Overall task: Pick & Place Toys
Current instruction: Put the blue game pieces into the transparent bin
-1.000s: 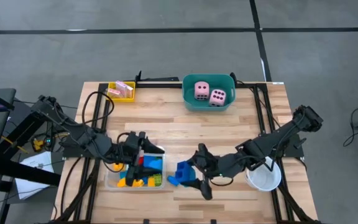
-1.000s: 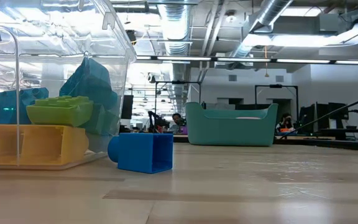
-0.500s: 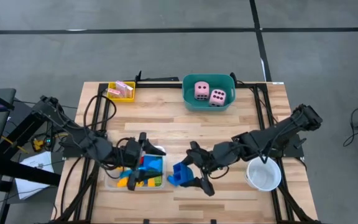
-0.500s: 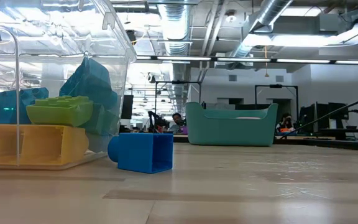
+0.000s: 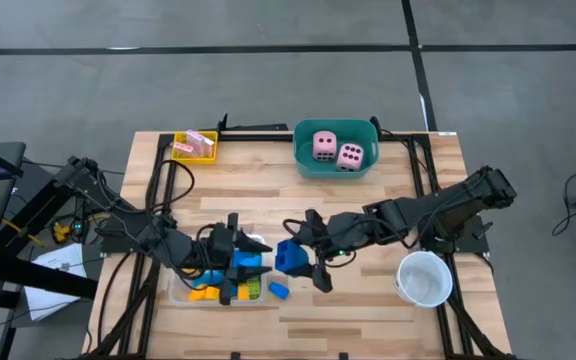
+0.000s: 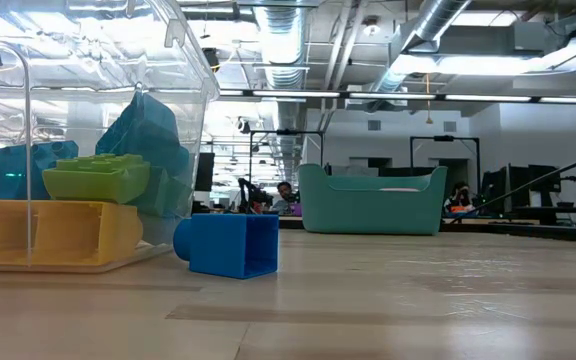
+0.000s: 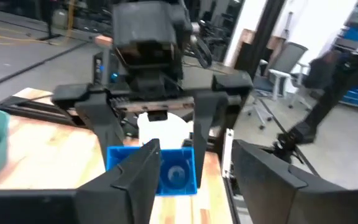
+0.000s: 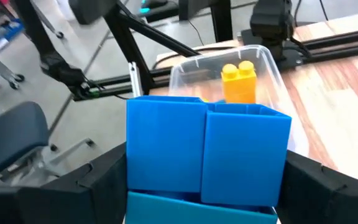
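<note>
Moved since a second back: right arm shifted only a little, already near the clear tray (image 5: 176, 293); right tool (image 5: 308, 252) now just off the tray's near edge, carrying a big blue block (image 5: 289, 255) clear of the table (image 5: 368, 210).
Right tool state: pinching the big blue block, fingers spread wide to span it; block fills the right wrist view (image 8: 207, 154), tray and a yellow-orange block (image 8: 239, 81) just ahead of it.
Left tool: moved too, further over the tray; left tool (image 5: 236, 262) hangs above the bricks, facing the right tool. Jaws narrower than before; in the left wrist view the fingers (image 7: 132, 183) stand apart with the right tool's big blue block seen between them.
Meaning for the task: judged as the block held up before the left tool, which is about to close on it; crowding with the left tool a likely risk.
Left behind: one small blue block (image 5: 278, 290) on the table, below and beside the right tool, unmoved; same block seen beside the tray in the low view (image 6: 230, 244).
Other toys: two pink dice (image 5: 336, 149) in the teal tub (image 5: 304, 160), well beyond both tools; pink-white cards (image 5: 194, 146) in the yellow tray (image 5: 181, 139), far from the left tool.
Surface: pale wood-plank table, dark frame rails along its edges.
Room: grey floor with dark lines; pipes, ceiling lights and desks behind; a person seated far off in the low view.
</note>
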### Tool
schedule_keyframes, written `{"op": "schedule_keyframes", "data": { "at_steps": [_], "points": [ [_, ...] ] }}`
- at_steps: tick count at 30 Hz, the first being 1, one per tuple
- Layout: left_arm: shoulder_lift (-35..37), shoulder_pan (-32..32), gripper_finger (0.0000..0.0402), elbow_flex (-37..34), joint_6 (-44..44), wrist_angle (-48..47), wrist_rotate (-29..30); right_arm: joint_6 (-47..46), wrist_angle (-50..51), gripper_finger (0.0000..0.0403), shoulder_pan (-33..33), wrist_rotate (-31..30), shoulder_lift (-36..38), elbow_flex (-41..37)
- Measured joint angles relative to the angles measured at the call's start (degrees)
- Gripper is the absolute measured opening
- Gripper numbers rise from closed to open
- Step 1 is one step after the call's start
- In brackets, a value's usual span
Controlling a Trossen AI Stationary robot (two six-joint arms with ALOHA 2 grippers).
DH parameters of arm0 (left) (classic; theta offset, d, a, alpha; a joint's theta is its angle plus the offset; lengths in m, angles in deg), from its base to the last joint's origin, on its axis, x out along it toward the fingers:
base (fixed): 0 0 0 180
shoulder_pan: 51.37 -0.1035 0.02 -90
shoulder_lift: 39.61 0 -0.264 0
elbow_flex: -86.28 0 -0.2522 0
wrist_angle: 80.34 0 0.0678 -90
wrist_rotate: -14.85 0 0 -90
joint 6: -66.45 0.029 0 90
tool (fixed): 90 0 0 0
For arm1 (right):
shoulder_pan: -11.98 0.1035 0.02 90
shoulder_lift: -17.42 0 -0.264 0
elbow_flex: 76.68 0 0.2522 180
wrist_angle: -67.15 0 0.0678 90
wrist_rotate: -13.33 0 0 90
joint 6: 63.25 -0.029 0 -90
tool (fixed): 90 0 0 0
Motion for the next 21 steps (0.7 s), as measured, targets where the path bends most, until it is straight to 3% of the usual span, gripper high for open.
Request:
{"op": "schedule_keyframes", "data": {
  "at_steps": [11,21],
  "points": [
    [-0.2,-2.23,0.0143,0.01,-2.26,-4.4,1.84,1.67,2.12,0.0302,-0.57,-0.04,-0.02,0.02],
    [-0.2,-4.37,0.016,0.02,-2.59,-6.94,-4.82,2.08,2.45,0.0302,-0.64,0.0,-0.04,0.0]
  ]
}}
